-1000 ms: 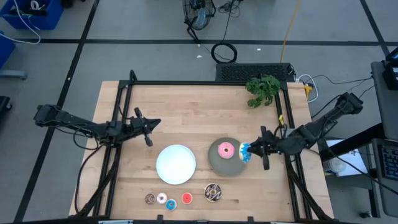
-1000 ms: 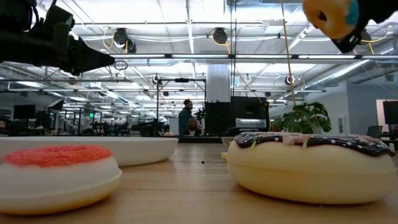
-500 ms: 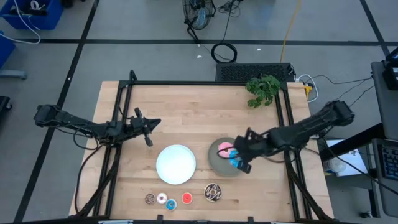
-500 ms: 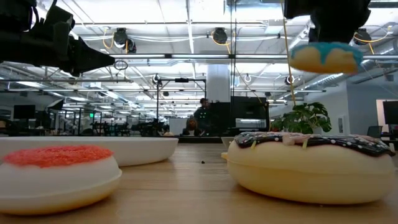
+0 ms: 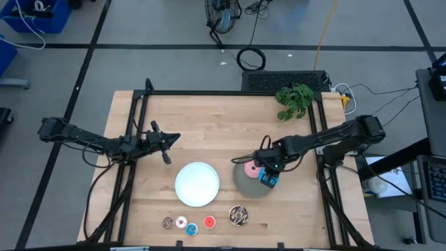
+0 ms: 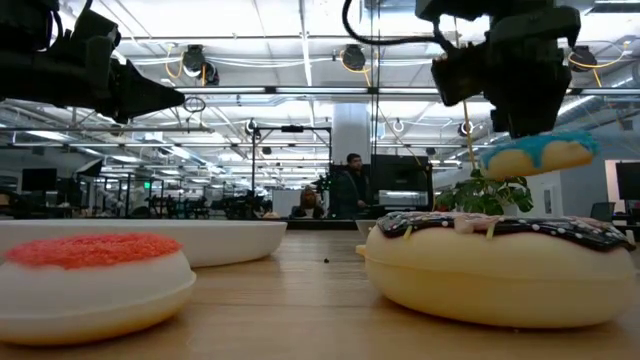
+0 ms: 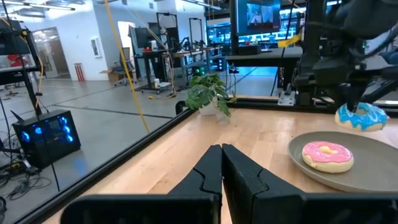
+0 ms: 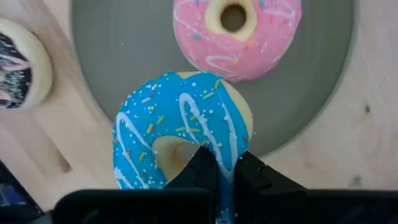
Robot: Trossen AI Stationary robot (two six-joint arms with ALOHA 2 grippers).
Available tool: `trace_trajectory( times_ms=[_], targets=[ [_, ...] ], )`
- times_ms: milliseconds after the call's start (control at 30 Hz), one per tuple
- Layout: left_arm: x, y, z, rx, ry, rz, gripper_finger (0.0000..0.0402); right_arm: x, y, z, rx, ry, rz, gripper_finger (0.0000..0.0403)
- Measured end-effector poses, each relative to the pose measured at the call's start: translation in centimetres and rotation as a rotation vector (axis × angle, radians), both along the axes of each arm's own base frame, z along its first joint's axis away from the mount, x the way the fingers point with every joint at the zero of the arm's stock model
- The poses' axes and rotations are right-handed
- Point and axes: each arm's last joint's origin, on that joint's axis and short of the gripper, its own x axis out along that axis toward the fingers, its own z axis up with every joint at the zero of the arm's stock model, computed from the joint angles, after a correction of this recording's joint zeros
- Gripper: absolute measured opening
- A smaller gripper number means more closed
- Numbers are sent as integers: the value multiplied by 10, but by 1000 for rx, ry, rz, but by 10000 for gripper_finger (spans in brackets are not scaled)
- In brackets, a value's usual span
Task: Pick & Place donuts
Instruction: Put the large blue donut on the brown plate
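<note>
My right gripper (image 5: 267, 176) hangs over the round grey plate (image 5: 240, 184), shut on a blue-frosted donut (image 8: 180, 137). In the low view the blue donut (image 6: 535, 157) is in the air. A pink donut (image 5: 251, 168) lies flat on the grey plate. A sprinkled chocolate donut (image 5: 239, 215) and several mini donuts (image 5: 188, 224) rest on the table near its front edge. My left gripper (image 5: 171, 138) waits shut and level at the table's left, touching nothing. My right gripper pinches the blue donut's ring wall (image 8: 225, 146). One finger (image 8: 198, 167) stands in the hole and the other (image 8: 252, 171) outside the rim. The fingers come from above, pointing steeply down. The donut hangs below them, frosting up, slightly tilted, clear of the grey plate.
A round white plate (image 5: 197, 183) lies left of the grey plate. A small green plant (image 5: 294, 101) stands at the far right corner. Dark frame rails (image 5: 139, 139) run along the table's left and right sides.
My right gripper has tipped from nearly level to steeply down and sunk a good way. The blue donut went with it and now hangs over the grey plate beside the pink donut.
</note>
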Motion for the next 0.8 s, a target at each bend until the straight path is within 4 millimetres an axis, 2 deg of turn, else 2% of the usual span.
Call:
trace_trajectory(
  times_ms=[533,800],
  targets=[
    [0,0,0,2,0,0,17,11,3,-41,62,203,25,8],
    [0,0,0,0,-1,0,17,16,-4,-43,82,172,4,8]
  ],
)
